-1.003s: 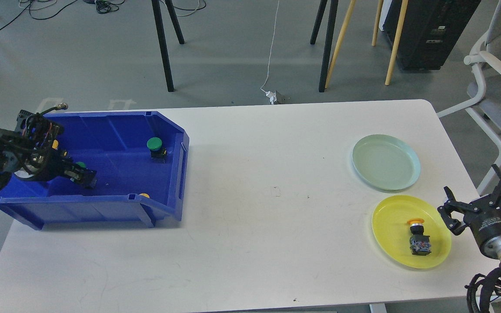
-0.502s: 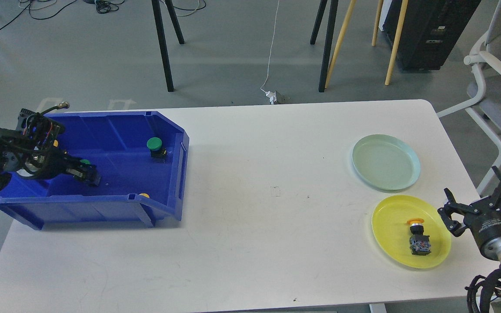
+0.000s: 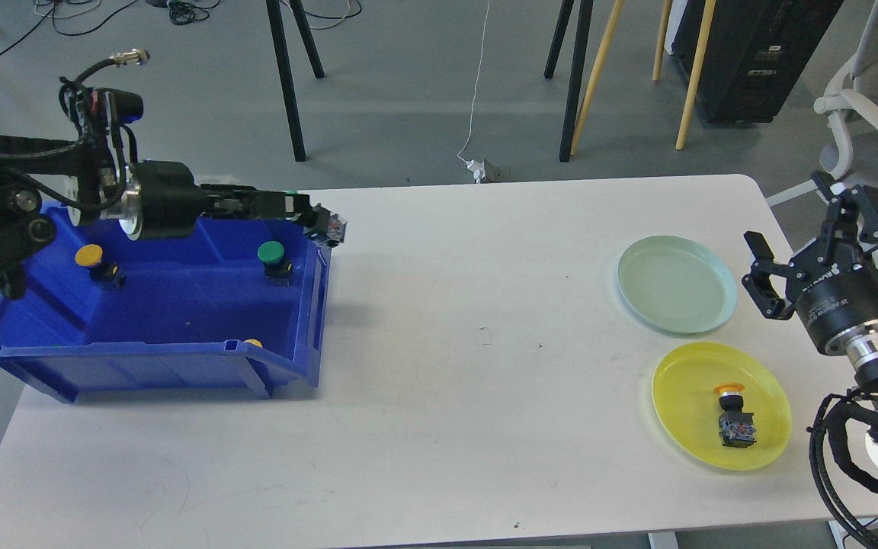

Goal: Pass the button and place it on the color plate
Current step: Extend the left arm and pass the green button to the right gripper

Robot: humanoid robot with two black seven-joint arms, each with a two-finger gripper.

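Note:
My left gripper [image 3: 308, 212] is shut on a green button [image 3: 330, 226] and holds it in the air above the right wall of the blue bin [image 3: 180, 358]. Only its dark body and a sliver of green cap show. Inside the bin lie another green button [image 3: 271, 255] and a yellow button [image 3: 90, 257]; a second yellow cap [image 3: 254, 343] peeks over the front wall. The pale green plate [image 3: 675, 284] is empty. The yellow plate [image 3: 759, 427] holds an orange button [image 3: 732, 415]. My right gripper [image 3: 765, 276] is open and empty, just right of the green plate.
The white table [image 3: 469, 396] carries the bin at the left and the two plates at the right. Chair and table legs stand on the floor beyond the far edge. An office chair [image 3: 873, 145] is at the far right.
My left gripper has lifted out of the bin with the green button and swung right to the bin's right wall. My right gripper has risen from beside the yellow plate toward the green plate.

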